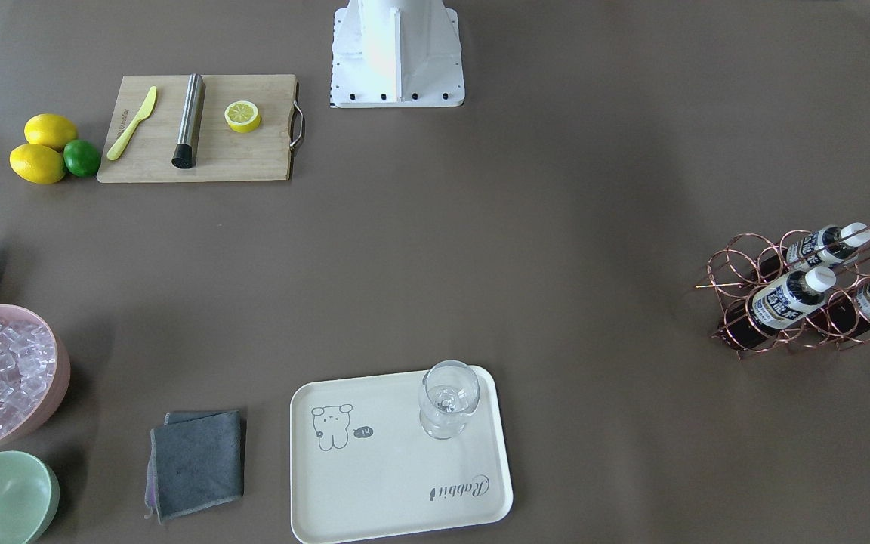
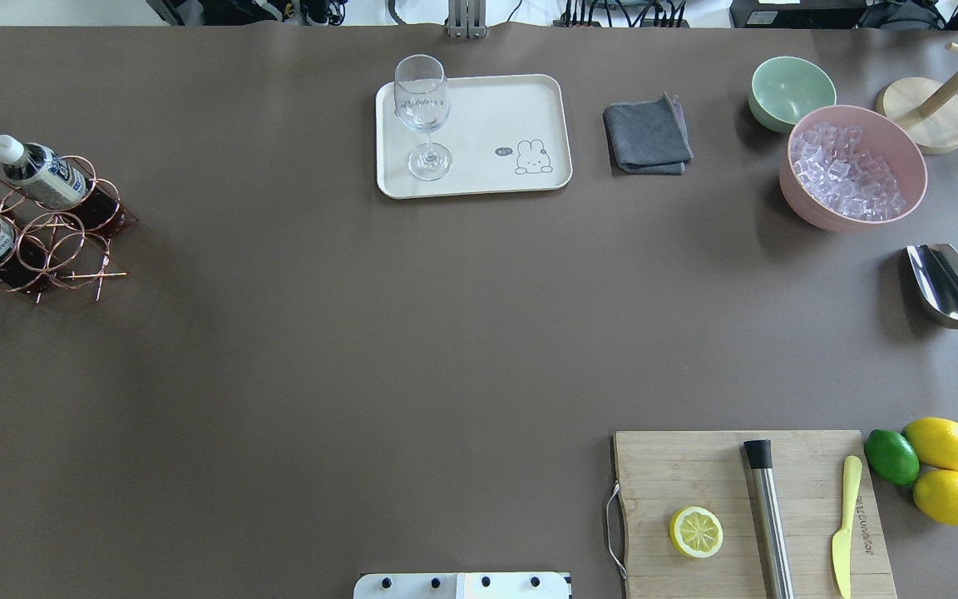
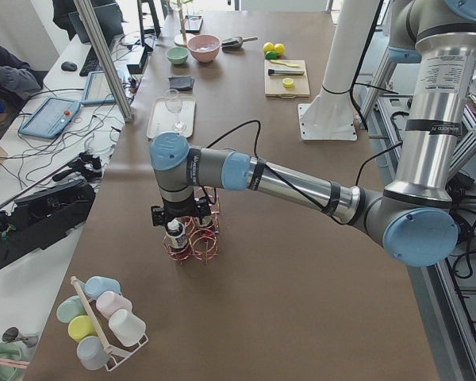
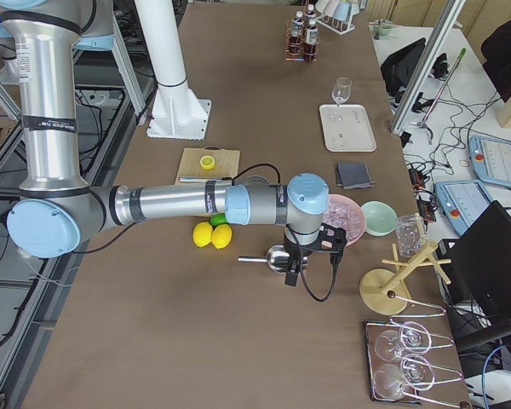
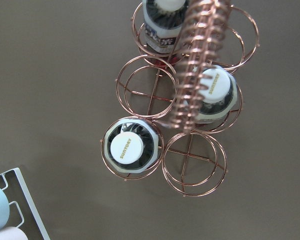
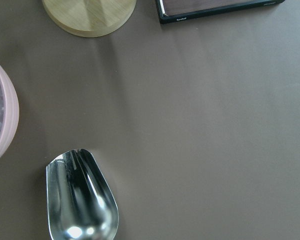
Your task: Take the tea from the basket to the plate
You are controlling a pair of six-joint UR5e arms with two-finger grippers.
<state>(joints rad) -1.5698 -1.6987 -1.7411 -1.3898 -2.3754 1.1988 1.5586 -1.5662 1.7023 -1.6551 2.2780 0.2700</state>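
The left gripper [image 3: 174,216] is seen hanging directly above the basket [image 5: 163,162]. It stands wide open, though it shows only in a side view and no fingers enter its wrist view. Below it, three bottles are held upright in the ring cells. The tea [image 5: 128,148] nearest the middle of that wrist view stands clear of the coiled handle [image 5: 192,65], while the other two are partly covered by it. None has been lifted, so the approach before the grasp is judged to be the step in hand. A straight descent is called for next, with the jaws set astride the white cap and kept off the handle, then a vertical lift out of the ring. The plate [image 2: 487,108] lies well apart from this gripper, off toward the robot's right, with a glass [image 2: 422,116] standing on it; a bare part beside the glass should be chosen. The right gripper [image 4: 315,247] hangs over a metal scoop [image 6: 82,200], far from the tea, and stands wide open too.
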